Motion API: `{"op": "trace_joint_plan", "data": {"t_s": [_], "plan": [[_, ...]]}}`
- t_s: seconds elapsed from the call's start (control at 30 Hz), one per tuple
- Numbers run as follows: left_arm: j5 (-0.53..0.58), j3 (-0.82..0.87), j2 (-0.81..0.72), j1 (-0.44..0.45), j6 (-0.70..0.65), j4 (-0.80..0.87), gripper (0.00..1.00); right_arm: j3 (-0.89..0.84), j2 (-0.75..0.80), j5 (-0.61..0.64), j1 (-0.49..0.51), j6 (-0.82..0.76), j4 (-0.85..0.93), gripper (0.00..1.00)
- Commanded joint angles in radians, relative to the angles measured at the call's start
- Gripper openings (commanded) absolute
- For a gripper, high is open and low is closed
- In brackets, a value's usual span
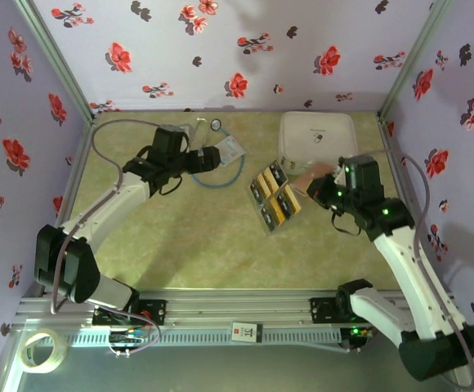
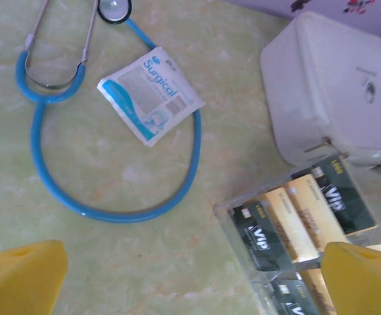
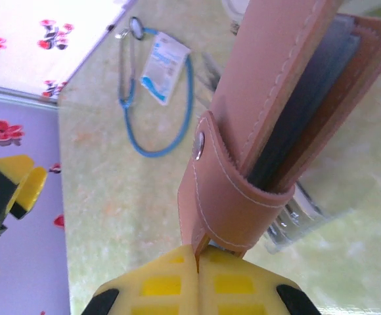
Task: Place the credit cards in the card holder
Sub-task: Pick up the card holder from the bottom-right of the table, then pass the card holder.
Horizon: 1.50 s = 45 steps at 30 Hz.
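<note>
Beside the white case (image 1: 319,135), right end effector (image 3: 199,262) clamps the supple card holder (image 3: 269,118) by its strap; left end effector (image 2: 190,275) gapes empty, facing thin, likely slippery credit cards (image 2: 302,216), best edge-gripped.

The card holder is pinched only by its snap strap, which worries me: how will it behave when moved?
Pinched by the right gripper at the strap, the card holder will probably swing; its leather looks soft. Its covers gape, so they may flop wider.
</note>
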<state>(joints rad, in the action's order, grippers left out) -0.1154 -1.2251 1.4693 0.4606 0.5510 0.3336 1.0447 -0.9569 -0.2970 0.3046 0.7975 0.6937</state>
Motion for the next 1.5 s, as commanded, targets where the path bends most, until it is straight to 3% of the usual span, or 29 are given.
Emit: {"op": "trace_joint_plan", "data": {"t_s": [0.0, 0.23, 0.5, 0.8, 1.07, 1.2, 1.47], "plan": [[-0.166, -0.046, 0.024, -0.069, 0.053, 0.013, 1.00, 0.088, -0.091, -0.071, 0.043, -0.044, -0.118, 0.00], [-0.366, -0.046, 0.049, -0.176, 0.154, -0.081, 1.00, 0.221, -0.346, -0.195, 0.178, -0.035, -0.356, 0.00], [-0.454, -0.016, 0.074, -0.222, 0.248, -0.202, 1.00, 0.326, -0.561, -0.272, 0.280, -0.006, -0.520, 0.00], [-0.519, 0.044, 0.118, -0.232, 0.408, -0.416, 0.97, 0.320, -0.654, -0.307, 0.319, 0.124, -0.735, 0.00], [-0.528, 0.077, 0.149, -0.232, 0.511, -0.552, 0.87, 0.299, -0.695, -0.312, 0.344, 0.172, -0.810, 0.00], [-0.533, 0.100, 0.147, -0.233, 0.539, -0.596, 0.82, 0.293, -0.706, -0.309, 0.346, 0.182, -0.828, 0.00], [-0.537, 0.192, 0.081, -0.234, 0.543, -0.619, 0.81, 0.281, -0.724, -0.300, 0.344, 0.189, -0.852, 0.00]]}}
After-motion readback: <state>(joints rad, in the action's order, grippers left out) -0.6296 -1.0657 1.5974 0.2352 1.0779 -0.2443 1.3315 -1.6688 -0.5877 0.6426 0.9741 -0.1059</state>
